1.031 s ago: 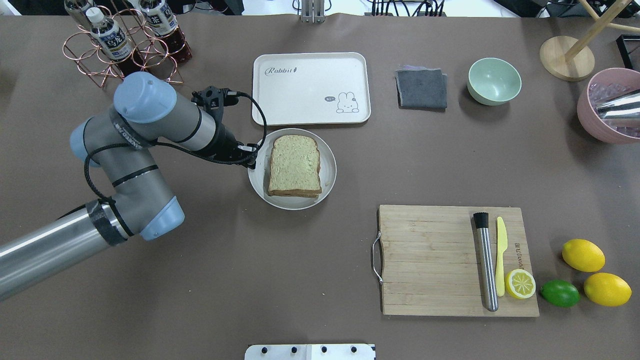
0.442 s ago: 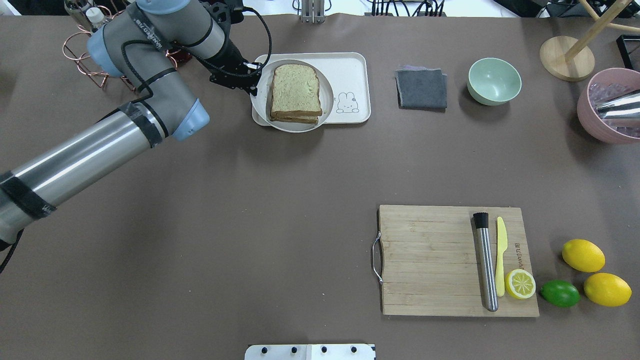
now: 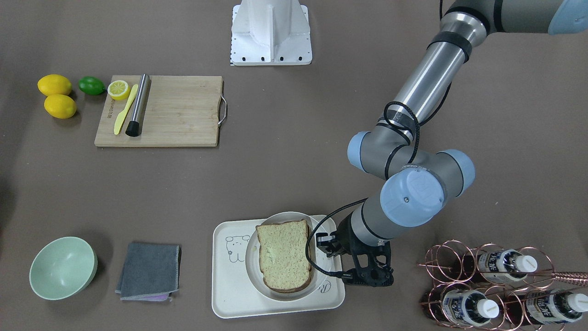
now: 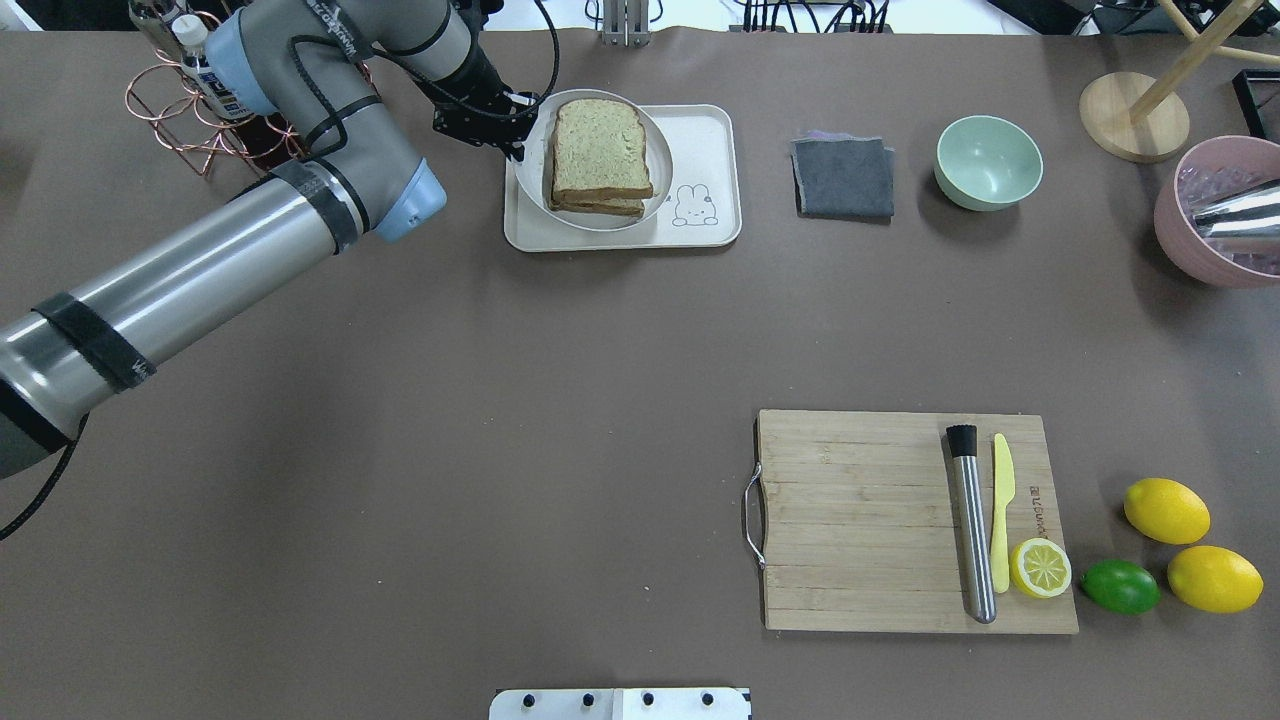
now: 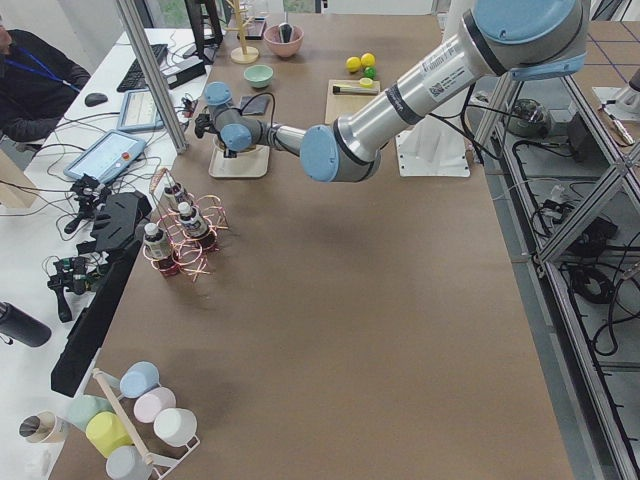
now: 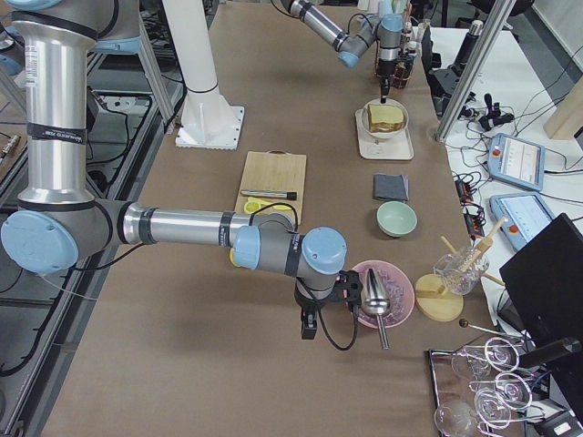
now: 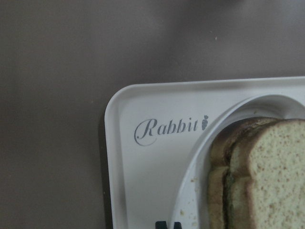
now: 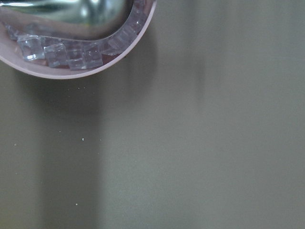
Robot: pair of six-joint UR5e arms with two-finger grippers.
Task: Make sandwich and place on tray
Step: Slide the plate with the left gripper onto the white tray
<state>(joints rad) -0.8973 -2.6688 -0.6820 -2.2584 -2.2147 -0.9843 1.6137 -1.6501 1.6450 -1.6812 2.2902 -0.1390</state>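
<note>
The sandwich [image 4: 598, 150], two speckled brown-crusted slices, lies on a round white plate [image 4: 660, 172]; the egg between them is hidden. My left gripper [image 4: 520, 125] is shut on the plate's left rim and holds it over the cream tray [image 4: 715, 228]. The front-facing view shows the sandwich [image 3: 284, 259], the plate [image 3: 251, 269], the tray [image 3: 229, 294] and the gripper [image 3: 324, 246]. The left wrist view shows the tray's "Rabbit" corner [image 7: 152, 162] and the sandwich [image 7: 257, 176]. My right gripper [image 6: 310, 326] shows only in the exterior right view, beside a pink bowl; I cannot tell its state.
A copper bottle rack [image 4: 210, 95] stands left of the tray, close to my left arm. A grey cloth [image 4: 843, 177], green bowl [image 4: 988, 162] and pink bowl of ice cubes [image 4: 1215, 225] lie to the right. A wooden cutting board [image 4: 860, 520] with tools, lemons and a lime sits front right.
My left gripper has carried the plate with the sandwich from the table in front of the tray, away from me, to over the tray.
</note>
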